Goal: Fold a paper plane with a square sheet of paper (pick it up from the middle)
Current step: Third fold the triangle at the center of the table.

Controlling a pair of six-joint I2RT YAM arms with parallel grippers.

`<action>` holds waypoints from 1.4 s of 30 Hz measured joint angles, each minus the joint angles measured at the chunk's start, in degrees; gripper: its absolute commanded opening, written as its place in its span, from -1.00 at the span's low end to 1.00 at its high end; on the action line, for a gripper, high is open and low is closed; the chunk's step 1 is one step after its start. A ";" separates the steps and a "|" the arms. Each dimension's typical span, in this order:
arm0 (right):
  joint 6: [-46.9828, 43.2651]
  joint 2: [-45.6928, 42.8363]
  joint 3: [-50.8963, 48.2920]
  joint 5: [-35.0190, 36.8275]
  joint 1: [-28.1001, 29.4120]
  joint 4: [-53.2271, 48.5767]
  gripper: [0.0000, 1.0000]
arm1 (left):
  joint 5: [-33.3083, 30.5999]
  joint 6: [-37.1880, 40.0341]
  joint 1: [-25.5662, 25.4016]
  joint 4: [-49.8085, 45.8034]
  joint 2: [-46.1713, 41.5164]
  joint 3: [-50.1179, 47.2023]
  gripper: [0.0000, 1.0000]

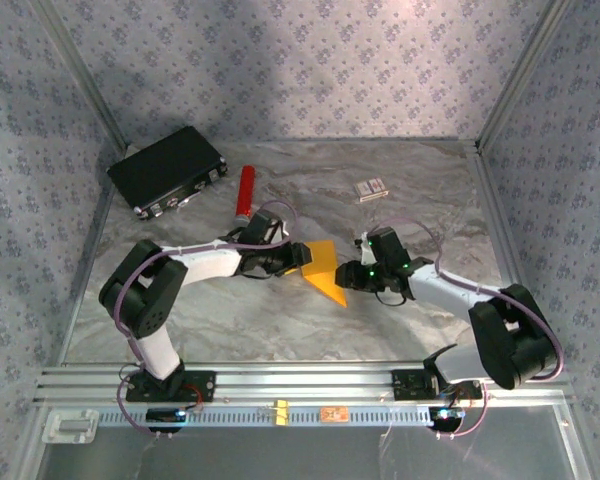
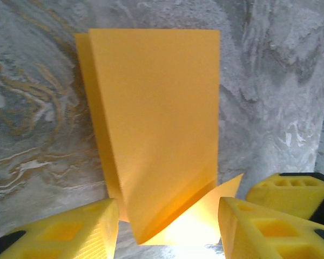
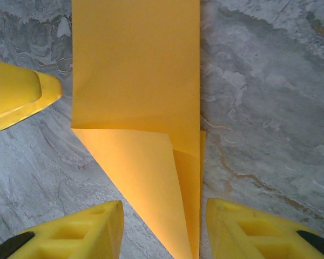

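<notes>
The square sheet of paper (image 1: 325,268) is orange-yellow and lies folded on the marble table, narrow, with a slanted flap that makes a point at one end. My left gripper (image 1: 300,258) stands open at its slanted flap. In the left wrist view the paper (image 2: 156,108) reaches in between that gripper's (image 2: 170,234) yellow fingers (image 2: 89,232), touching neither, and one layer gapes slightly. My right gripper (image 1: 348,276) stands open at the pointed end. In the right wrist view the paper's (image 3: 135,70) tip lies flat between this gripper's (image 3: 164,234) fingers (image 3: 251,232), which are apart from it.
A black case (image 1: 168,170) sits at the back left, with a red cylinder (image 1: 245,193) beside it. A small white-and-red box (image 1: 371,188) lies at the back right. Patterned walls and metal posts close in the table (image 1: 430,180) on three sides.
</notes>
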 measured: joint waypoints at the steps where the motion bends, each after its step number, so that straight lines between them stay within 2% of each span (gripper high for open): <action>1: 0.00 0.28 0.24 0.15 0.22 0.00 -0.09 | 0.35 -0.15 0.00 0.28 0.00 0.00 0.02; 13: -0.04 1.25 1.20 3.56 1.62 -0.26 -0.10 | 3.21 -1.79 0.33 3.54 1.62 -0.52 -0.03; 37: -0.87 1.07 1.18 5.99 1.84 -0.72 -0.09 | 7.54 -6.54 1.18 10.36 5.03 -0.63 -0.31; 42: -0.87 1.07 1.18 6.12 1.84 -0.72 -0.09 | 7.50 -6.71 1.18 10.32 5.07 -0.63 -0.26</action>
